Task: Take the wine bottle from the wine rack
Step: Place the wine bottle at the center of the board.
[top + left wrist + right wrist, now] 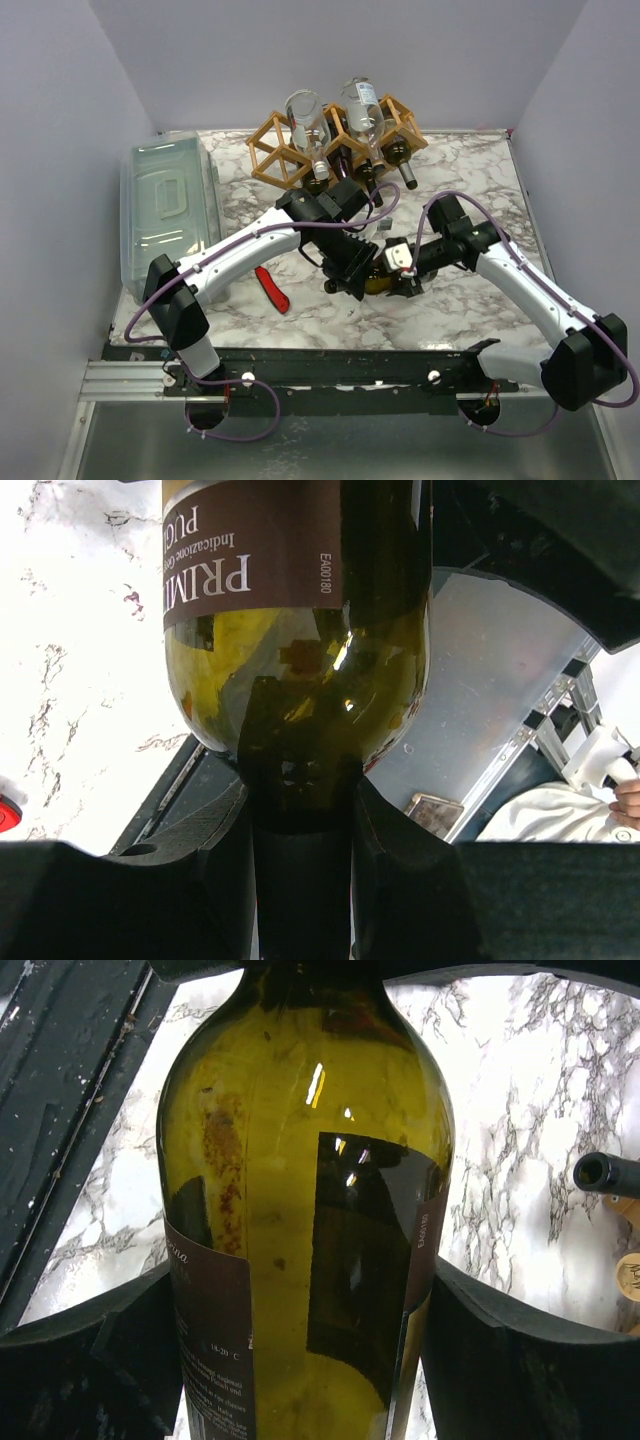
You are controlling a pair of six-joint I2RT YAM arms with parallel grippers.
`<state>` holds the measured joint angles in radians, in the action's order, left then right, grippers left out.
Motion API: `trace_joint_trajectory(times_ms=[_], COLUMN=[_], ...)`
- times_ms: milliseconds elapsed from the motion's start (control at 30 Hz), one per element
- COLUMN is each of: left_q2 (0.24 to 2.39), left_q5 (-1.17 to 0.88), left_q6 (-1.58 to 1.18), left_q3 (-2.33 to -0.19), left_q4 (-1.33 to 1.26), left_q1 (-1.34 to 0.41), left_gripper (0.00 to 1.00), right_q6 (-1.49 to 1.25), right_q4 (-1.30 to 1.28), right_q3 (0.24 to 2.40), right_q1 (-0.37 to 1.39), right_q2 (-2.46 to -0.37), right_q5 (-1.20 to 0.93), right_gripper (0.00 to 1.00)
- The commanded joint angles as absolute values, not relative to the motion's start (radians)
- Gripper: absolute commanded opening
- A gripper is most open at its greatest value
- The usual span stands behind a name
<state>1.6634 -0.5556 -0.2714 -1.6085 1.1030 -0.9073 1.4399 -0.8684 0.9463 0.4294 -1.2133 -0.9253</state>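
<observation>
**R:** What's on your feed?

**Me:** Marble table [470,190] fills the top view. Clear plastic bin [165,210] sits along its left edge. Wine rack [275,160] is upper centre, at the back edge. Two clear bottles [305,115] poke up out of it. A dark bottle neck [408,180] sticks out down-frame from its right cells.

**R:** Arms?

**Me:** Left arm [240,250] and right arm [520,280] both reach into mid-frame, wrists facing each other.

**R:** Where's the wine bottle?

**Me:** Wine bottle [270,1190] is out of the rack and apart from it. In the top view it's just below frame centre, lying crosswise between the two wrists, neck toward the left arm. Green glass, brown label [260,550]. It's held clear of the marble.

**R:** Grips?

**Me:** Left gripper [300,820] is pinching the neck. Its fingers [215,830] sit tight on either side, just below the shoulder in that view. Right gripper [310,1345] straddles the body. Its fingers look flush to the glass on both sides, but I can't tell whether they're actually pressing.

**R:** Anything loose?

**Me:** Red-handled tool [272,288] lies flat on the marble, lower left of the bottle, beside the left forearm.
</observation>
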Motion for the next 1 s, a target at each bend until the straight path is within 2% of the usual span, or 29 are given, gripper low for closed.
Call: trace_joint_trajectory(times_ms=[0, 67, 200, 267, 333, 533, 733, 967], left_q2=[1.655, 1.654, 1.649, 1.640, 1.628, 1.567, 1.416, 1.155], left_q5=[-0.610, -0.609, -0.609, -0.605, -0.593, -0.568, -0.419, -0.233], left_q6=[-0.250, -0.253, -0.256, -0.259, -0.259, -0.260, -0.271, -0.324], left_q3=[-1.664, -1.659, -1.645, -1.636, -1.628, -1.591, -1.538, -1.334], left_q4=[1.039, 1.038, 1.035, 1.033, 1.026, 1.001, 0.924, 0.621], left_q1=[-0.905, -0.899, -0.885, -0.878, -0.872, -0.850, -0.833, -0.831], left_gripper=[0.01, 0.16, 0.51, 0.63, 0.71, 0.80, 0.81, 0.87], right_q6=[1.423, 1.415, 1.394, 1.376, 1.362, 1.298, 1.244, 1.212], right_q4=[-0.881, -0.882, -0.865, -0.851, -0.839, -0.796, -0.788, -0.835], right_q3=[0.936, 0.930, 0.906, 0.888, 0.873, 0.841, 0.835, 0.852], right_q1=[0.442, 0.442, 0.442, 0.442, 0.442, 0.442, 0.440, 0.386], right_q2=[-1.193, -1.189, -1.175, -1.169, -1.164, -1.144, -1.133, -1.126], right_q5=[-0.920, -0.929, -0.943, -0.946, -0.954, -0.988, -1.011, -1.082], right_gripper=[0.31, 0.22, 0.17, 0.16, 0.15, 0.14, 0.13, 0.13])
